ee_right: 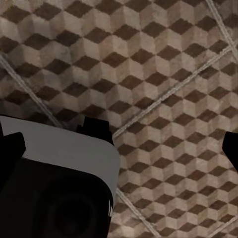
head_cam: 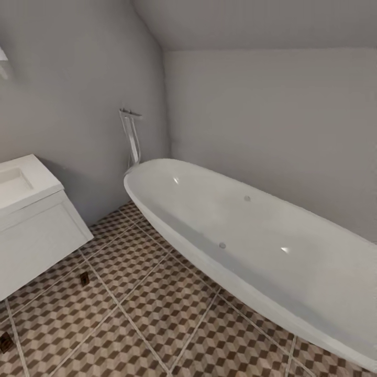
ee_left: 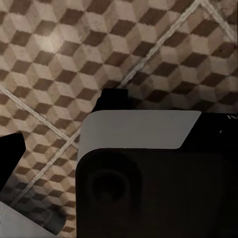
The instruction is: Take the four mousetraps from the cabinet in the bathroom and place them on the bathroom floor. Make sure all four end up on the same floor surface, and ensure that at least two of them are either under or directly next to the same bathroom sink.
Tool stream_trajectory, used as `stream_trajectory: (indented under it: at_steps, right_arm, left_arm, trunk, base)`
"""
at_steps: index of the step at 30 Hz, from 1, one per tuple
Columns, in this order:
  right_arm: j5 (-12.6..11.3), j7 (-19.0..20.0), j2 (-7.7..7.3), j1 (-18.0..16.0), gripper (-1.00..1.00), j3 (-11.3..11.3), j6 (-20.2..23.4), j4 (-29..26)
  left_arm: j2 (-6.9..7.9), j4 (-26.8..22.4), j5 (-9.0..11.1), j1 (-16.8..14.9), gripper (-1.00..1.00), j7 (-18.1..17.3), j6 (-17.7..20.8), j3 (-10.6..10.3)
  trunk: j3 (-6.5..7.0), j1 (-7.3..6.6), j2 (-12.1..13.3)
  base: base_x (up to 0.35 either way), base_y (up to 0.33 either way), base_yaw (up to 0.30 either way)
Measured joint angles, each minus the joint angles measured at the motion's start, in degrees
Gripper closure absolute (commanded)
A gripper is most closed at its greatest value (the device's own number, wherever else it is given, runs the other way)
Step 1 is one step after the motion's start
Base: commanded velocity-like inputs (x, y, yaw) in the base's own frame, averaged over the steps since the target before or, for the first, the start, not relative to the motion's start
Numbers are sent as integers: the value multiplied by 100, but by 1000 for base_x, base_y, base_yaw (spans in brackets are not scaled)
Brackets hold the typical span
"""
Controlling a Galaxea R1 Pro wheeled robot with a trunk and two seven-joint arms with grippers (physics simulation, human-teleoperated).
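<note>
Mousetraps: two small dark brown pieces seen in head view, both lying on the bathroom floor [head_cam: 157, 309]. One mousetrap [head_cam: 84, 279] sits just beside the lower front corner of the white vanity carrying the sink [head_cam: 21, 180]. A second mousetrap [head_cam: 6, 342] lies near the picture's left edge, further along the vanity's front. The other two were not located.

Surroundings: oval white bathtub [head_cam: 251, 246] w/ a floor-standing tap [head_cam: 131, 136] at its far end, grey walls behind.

Grippers: left wrist view looks down at cube-pattern tiles past robot bodywork; a dark fingertip-like block [ee_left: 115, 99] pokes out above the grey housing, but finger spacing is not readable, so cannot tell if spread or pressed together. Right wrist view is much the same: tiles, grey housing, one dark block [ee_right: 96, 128], dark shapes at both edges. Again cannot tell. Nothing seen pinched in either.

Assessment: looks like a transit step between placements. Two traps appear down by the sink, so the near-sink condition is prob. met; remaining work is prob. the other two traps.

Next move, in my judgement: turn base back toward the cabinet, fetch a remaining trap, then set it on this same tiled surface. Pieces are tiny, so approx. alignment won't do; a precise pinch is needed.
</note>
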Motion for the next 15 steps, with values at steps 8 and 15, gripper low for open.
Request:
stream_trajectory:
  at_steps: [8, 15]
  right_arm:
    - [0, -7, 5, 0, -100, 0, 16, -1]
    - [-7, -4, -1, 0, -100, 0, 19, -1]
  left_arm:
    - [0, 0, -1, 0, -100, 0, 1, 1]
    - [0, 0, 0, 0, -100, 0, 0, 1]
  trunk:
    - [29, 0, 0]
    - [52, 0, 0]
  base:
    - [0, 0, -45]
    - [0, 0, -176]
